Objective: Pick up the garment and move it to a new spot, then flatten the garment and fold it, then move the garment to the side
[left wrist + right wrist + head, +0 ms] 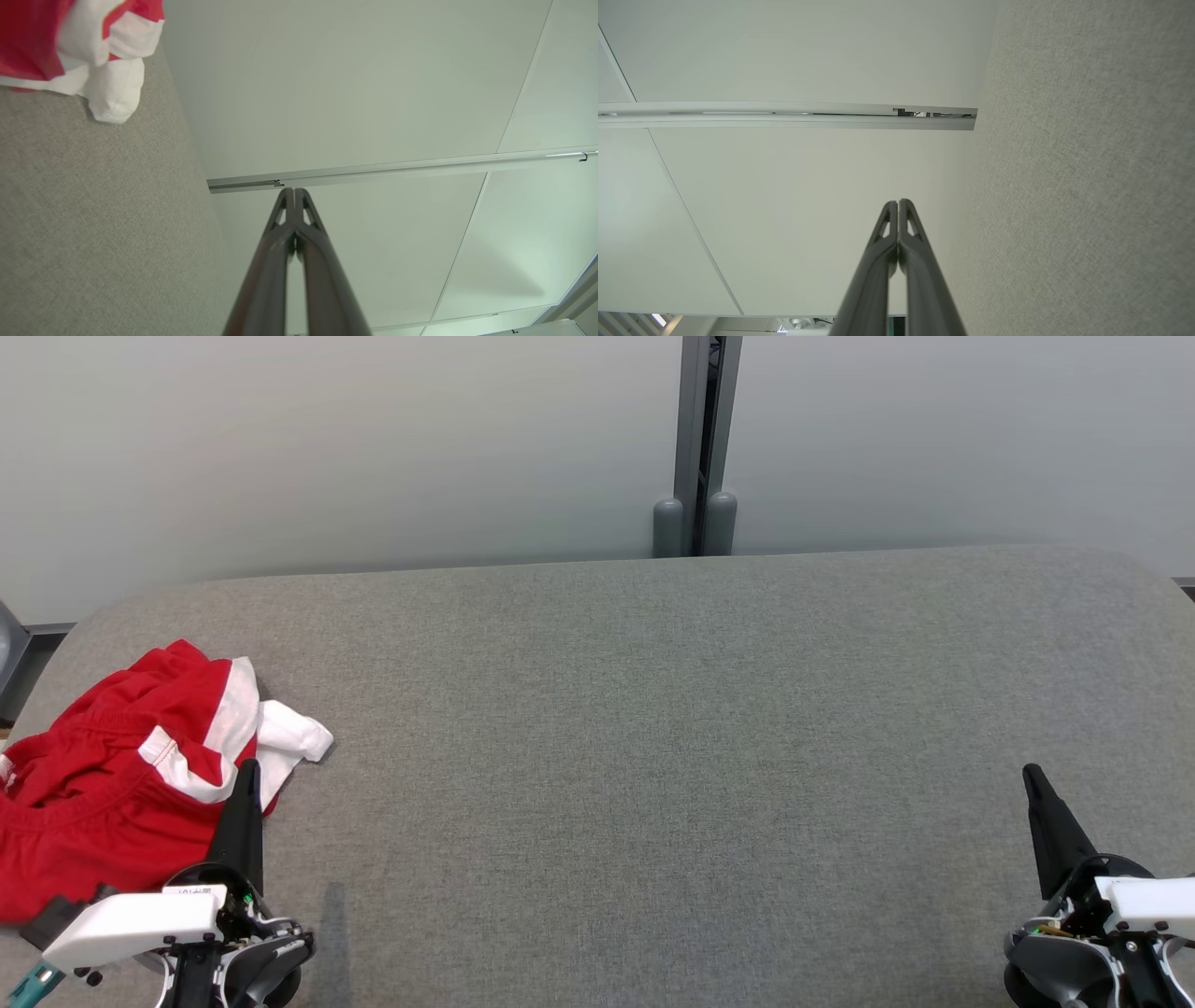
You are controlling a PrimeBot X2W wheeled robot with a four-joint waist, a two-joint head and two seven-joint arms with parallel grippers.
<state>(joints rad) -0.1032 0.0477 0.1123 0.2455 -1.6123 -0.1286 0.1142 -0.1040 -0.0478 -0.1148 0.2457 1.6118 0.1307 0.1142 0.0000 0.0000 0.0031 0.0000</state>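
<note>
I couldn't read the wrist label (196, 892), crumpled red-and-white cloth garment (103, 775) lay just beside clenched left end effector (248, 767), right end effector (1030, 773) clenched.

The left tool (248, 773) sits low at the near left, its two dark fingers pressed together tip to tip, empty, pointing toward the far side. The right tool (1033, 777) sits at the near right in the same closed, empty pose, its fingers leaning slightly left. The white left wrist (131, 919) and right wrist (1153, 899) lie just behind them, nearest of all
</note>
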